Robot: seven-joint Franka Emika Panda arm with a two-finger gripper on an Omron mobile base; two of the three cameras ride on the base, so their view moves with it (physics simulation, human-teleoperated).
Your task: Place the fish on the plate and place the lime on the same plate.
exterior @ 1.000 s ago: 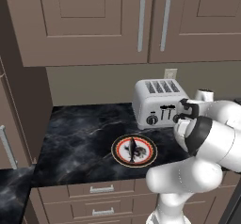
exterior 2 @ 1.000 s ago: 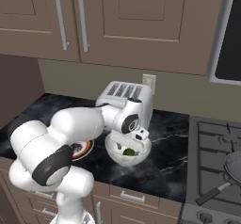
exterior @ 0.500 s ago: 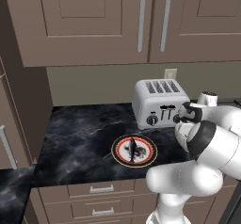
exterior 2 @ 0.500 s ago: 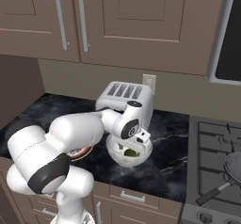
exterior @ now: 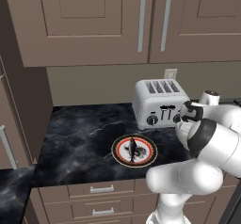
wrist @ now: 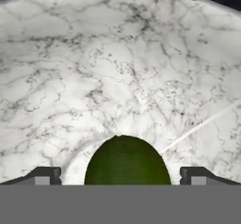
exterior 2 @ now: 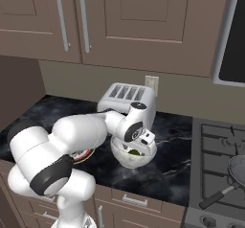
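Observation:
The plate (exterior: pixel 118 153), dark-rimmed with a red-orange ring and white centre, lies on the black marble counter with the dark fish (exterior: pixel 133 148) across its middle. A sliver of the plate (exterior 2: pixel 85 155) shows behind my arm in the right base view. The green lime (wrist: pixel 127 161) rests at the bottom of a deep white speckled bowl (wrist: pixel 117 68), to the right of the plate. My gripper (wrist: pixel 120 178) reaches down into that bowl (exterior 2: pixel 125 158), open, one fingertip on each side of the lime and neither touching it. The lime (exterior 2: pixel 135 151) peeks out green under the hand.
A silver four-slot toaster (exterior: pixel 160 104) stands close behind the plate and the bowl. To the right is a stove (exterior 2: pixel 215 141) with a frying pan (exterior 2: pixel 237 167). Wall cabinets (exterior: pixel 141 20) hang overhead. The counter's left part (exterior: pixel 75 133) is bare.
My hand has lowered further into the bowl over the lime. The jaws stayed open. The fish and plate have not moved.

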